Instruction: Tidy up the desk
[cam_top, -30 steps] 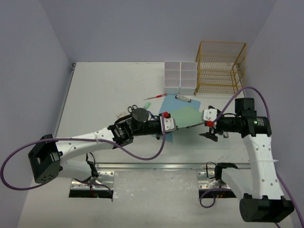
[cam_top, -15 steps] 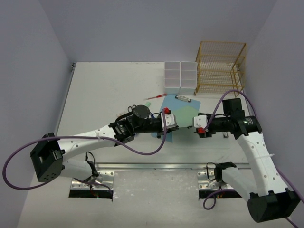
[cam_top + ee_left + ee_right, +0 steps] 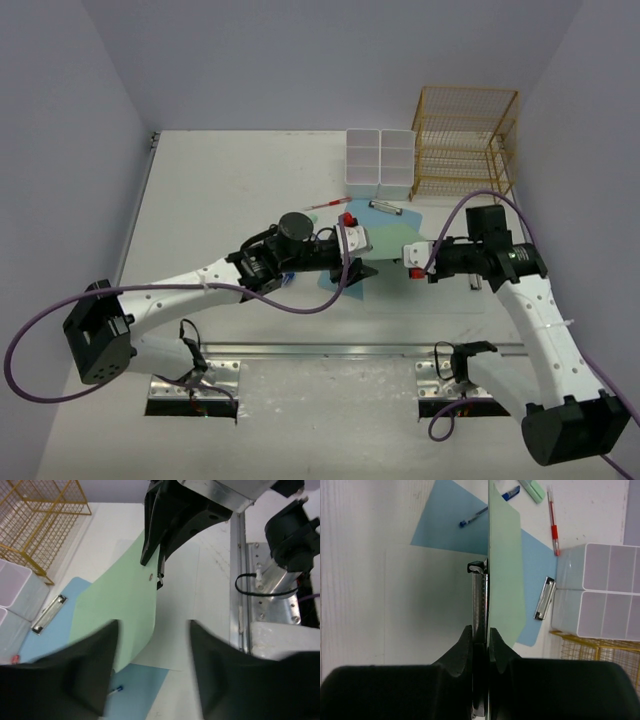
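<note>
The right jaws are pressed together on one edge of a green sheet. The sheet stands on its edge, lifted above the tabletop, and runs straight forward from these jaws.

The left jaws stand apart and clamp nothing. They face the right jaws, and the free end of the green sheet comes down toward the gap between them. The left fingers are blurred, so we cannot tell if the sheet touches one.

Under the right jaws a white clipboard lies flat on the tabletop. Just ahead of it, and partly under the green sheet, lies a blue clipboard with its metal clip on the far side of the jaws.

Further ahead of the right jaws, a blue pen lies on the corner of the clipboard. A red pen lies on the bare tabletop beyond it.

A white organizer box stands beside the clip, on the far side of the right jaws. A gold wire rack is next to this box.

The tabletop lies below both pairs of jaws and carries all these things. Its metal rail runs along the edge on the near side of the right jaws.
</note>
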`<action>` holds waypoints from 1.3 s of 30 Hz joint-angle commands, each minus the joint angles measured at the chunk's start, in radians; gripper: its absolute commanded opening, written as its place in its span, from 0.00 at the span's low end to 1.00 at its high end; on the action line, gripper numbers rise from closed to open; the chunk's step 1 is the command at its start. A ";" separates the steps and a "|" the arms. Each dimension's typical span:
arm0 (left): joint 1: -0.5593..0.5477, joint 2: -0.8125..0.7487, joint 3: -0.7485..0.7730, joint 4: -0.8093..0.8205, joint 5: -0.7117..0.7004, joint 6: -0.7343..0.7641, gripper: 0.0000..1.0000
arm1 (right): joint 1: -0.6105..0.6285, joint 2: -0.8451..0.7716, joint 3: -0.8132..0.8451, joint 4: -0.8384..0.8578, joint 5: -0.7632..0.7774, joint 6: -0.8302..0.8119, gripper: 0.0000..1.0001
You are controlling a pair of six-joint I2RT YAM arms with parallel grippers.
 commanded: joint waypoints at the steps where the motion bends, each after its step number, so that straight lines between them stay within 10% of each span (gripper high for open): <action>1: -0.001 -0.078 0.062 -0.006 -0.018 -0.067 0.75 | -0.002 -0.016 0.127 0.008 0.013 0.020 0.00; 20: 0.113 -0.416 0.241 -0.266 -0.318 -0.118 0.94 | -0.002 0.009 0.515 0.014 0.284 -0.163 0.00; 39: 0.139 -0.458 0.122 -0.269 -0.359 -0.115 0.94 | -0.246 0.631 1.213 0.015 0.246 -0.236 0.00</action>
